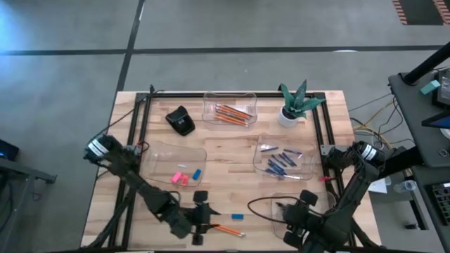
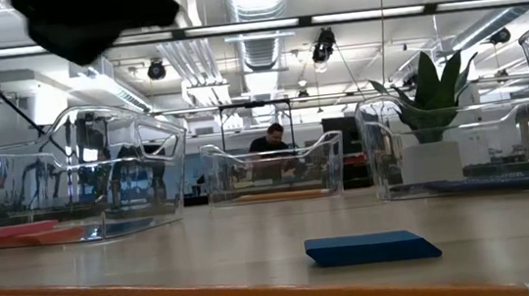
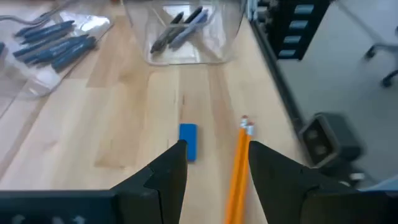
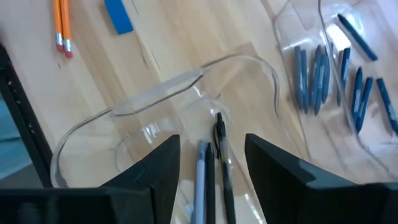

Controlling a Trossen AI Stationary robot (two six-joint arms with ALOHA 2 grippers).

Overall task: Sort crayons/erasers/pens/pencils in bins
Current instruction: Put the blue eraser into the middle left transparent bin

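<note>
Black pens (image 4: pixel 214 165) lie in a clear bin (image 4: pixel 155 102) between the right gripper's (image 4: pixel 208 168) open, empty jaws. Orange pencils (image 3: pixel 239 168) lie between the left gripper's (image 3: pixel 214 171) open jaws, a blue eraser (image 3: pixel 188 140) just ahead.

The light wooden bench (image 1: pixel 232 151) carries four clear bins (image 1: pixel 230 109), a black lump (image 1: pixel 181 121) and a white plant pot (image 1: pixel 287 117) near its far edge. Loose on the wood near the front lie a blue eraser (image 1: pixel 237 216) and orange pencils (image 1: pixel 228 229), just beside each other.
</note>
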